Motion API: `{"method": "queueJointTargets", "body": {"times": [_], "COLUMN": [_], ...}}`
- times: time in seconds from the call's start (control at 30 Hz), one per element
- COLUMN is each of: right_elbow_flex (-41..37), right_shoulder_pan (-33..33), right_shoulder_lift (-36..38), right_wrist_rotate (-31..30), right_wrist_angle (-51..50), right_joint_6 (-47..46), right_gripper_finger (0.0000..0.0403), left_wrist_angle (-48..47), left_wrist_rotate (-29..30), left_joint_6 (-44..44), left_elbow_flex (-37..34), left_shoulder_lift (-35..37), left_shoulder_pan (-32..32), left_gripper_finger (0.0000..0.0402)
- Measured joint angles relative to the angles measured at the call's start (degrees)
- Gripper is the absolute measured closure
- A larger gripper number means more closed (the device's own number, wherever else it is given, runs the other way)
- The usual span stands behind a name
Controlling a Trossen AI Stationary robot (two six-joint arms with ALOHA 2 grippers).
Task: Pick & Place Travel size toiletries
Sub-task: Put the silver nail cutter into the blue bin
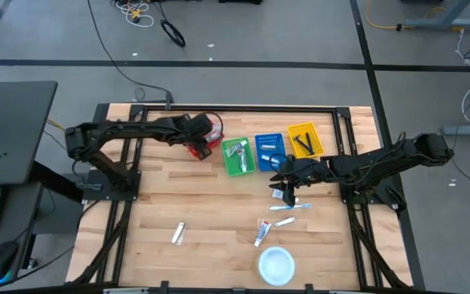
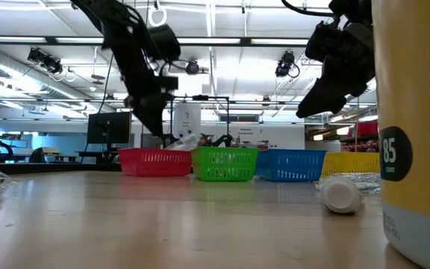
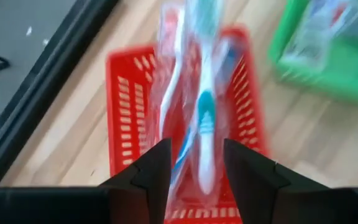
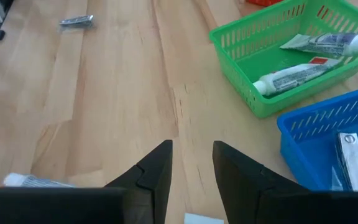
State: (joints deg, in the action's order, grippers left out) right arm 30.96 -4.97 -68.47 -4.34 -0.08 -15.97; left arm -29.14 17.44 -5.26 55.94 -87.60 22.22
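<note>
A toothbrush in a clear wrapper [image 3: 205,106] lies in the red basket [image 1: 205,139], its far end sticking out over the basket's far rim. My left gripper [image 3: 196,168] hangs over that basket, open, one finger on each side of the wrapper's near end. My right gripper [image 4: 191,165] hovers open above bare table beside the blue basket [image 1: 269,151], with nothing between its fingers. Two white tubes [image 4: 291,76] lie in the green basket [image 4: 263,50]. More toiletries lie loose on the table: a tube [image 1: 179,233], another tube [image 1: 262,233] and a toothbrush [image 1: 288,220]. My left gripper comes at the wrapped toothbrush from above, slanting down, fingers along its length. The wrapper's near end [image 3: 194,186] fills most of the gap between the open fingers. I cannot tell whether they touch it. The toothbrush rests in the red basket.
A yellow basket [image 1: 304,140] ends the row of baskets at the far middle. A wrapped item [image 4: 350,155] lies in the blue basket. A round white disc [image 1: 276,264] sits near the front edge. Another small item [image 1: 292,204] lies just below my right gripper.
</note>
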Motion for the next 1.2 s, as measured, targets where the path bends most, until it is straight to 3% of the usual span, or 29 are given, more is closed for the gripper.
{"method": "queueJointTargets", "body": {"times": [0.23,0.43,0.6,0.77,0.97,1.2], "right_elbow_flex": [0.00,0.00,0.00,0.00,0.02,0.02], "right_shoulder_pan": [0.00,0.02,0.00,0.02,0.00,0.00], "right_shoulder_lift": [-0.02,-1.65,-4.45,-6.90,-8.94,-11.84], "right_wrist_rotate": [0.02,1.84,3.46,3.89,11.25,13.46], "right_wrist_angle": [0.80,3.94,6.35,8.67,9.61,9.39], "right_joint_6": [-0.04,-0.04,1.42,3.53,2.83,0.34], "right_gripper_finger": [0.0272,0.0236,0.0206,0.0201,0.0201,0.0201], "left_wrist_angle": [0.31,0.29,0.12,0.00,0.03,-0.16], "left_wrist_rotate": [-0.64,-0.58,-0.62,-0.60,-0.03,7.51], "left_joint_6": [-0.88,-3.79,-5.04,-6.32,-7.86,-6.33], "left_elbow_flex": [0.04,0.07,0.07,0.07,0.07,0.05], "left_shoulder_lift": [10.58,16.83,17.41,16.13,16.24,16.24], "left_shoulder_pan": [-0.42,-3.12,-5.96,-8.72,-9.88,-9.86], "left_gripper_finger": [0.0249,0.0251,0.0253,0.0251,0.0255,0.0256]}}
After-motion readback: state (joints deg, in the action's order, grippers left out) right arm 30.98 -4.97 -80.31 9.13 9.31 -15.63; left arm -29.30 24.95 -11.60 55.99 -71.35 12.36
